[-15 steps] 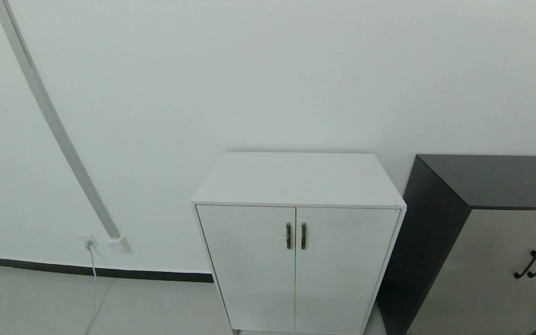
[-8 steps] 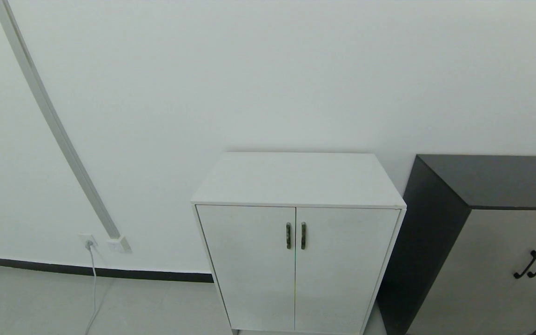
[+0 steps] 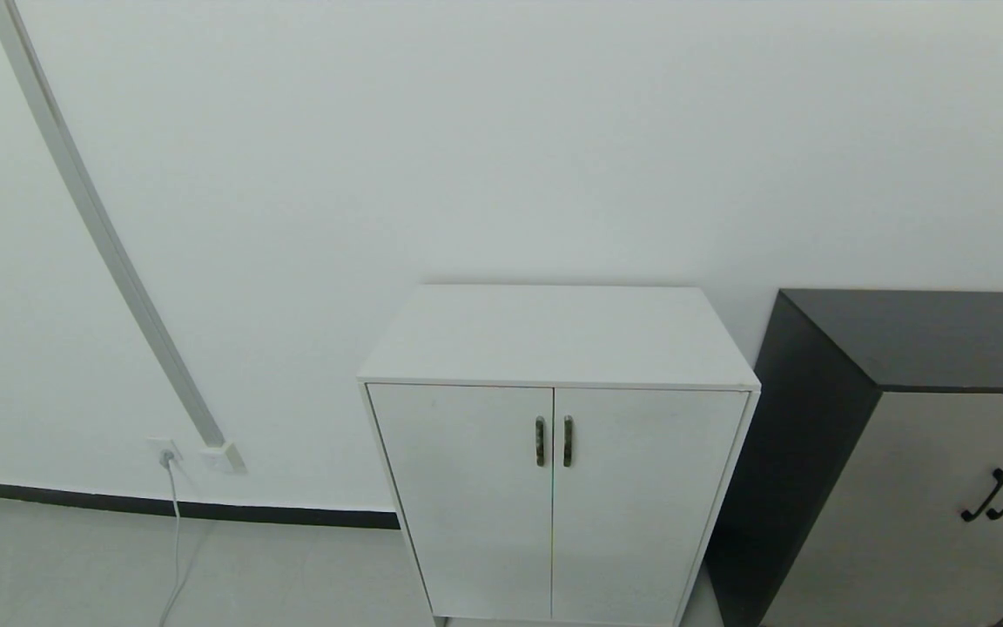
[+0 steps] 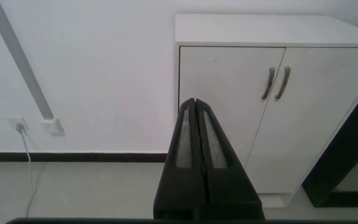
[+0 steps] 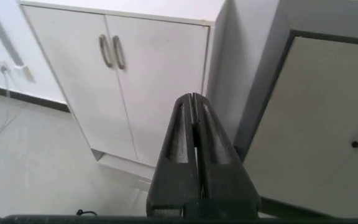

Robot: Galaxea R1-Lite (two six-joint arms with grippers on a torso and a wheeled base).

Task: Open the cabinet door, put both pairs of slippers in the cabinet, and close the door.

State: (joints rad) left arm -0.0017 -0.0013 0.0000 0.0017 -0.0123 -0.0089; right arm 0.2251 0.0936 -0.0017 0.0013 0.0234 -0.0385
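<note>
Cabinet (image 3: 475, 488) closed, left gripper (image 4: 195, 102), right gripper (image 5: 193, 98) (both pinched)

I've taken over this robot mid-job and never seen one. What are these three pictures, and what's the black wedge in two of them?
The wide picture is from a camera on the robot's head. It shows a white cabinet against the wall, both doors shut, with two handles at the middle. A dark cabinet stands to its right; a wall socket with a cable is to its left. The other two pictures are from cameras on the wrists. The black wedge is that arm's gripping tool: the left end effector and the right end effector. Both are shut and hold nothing.
</note>
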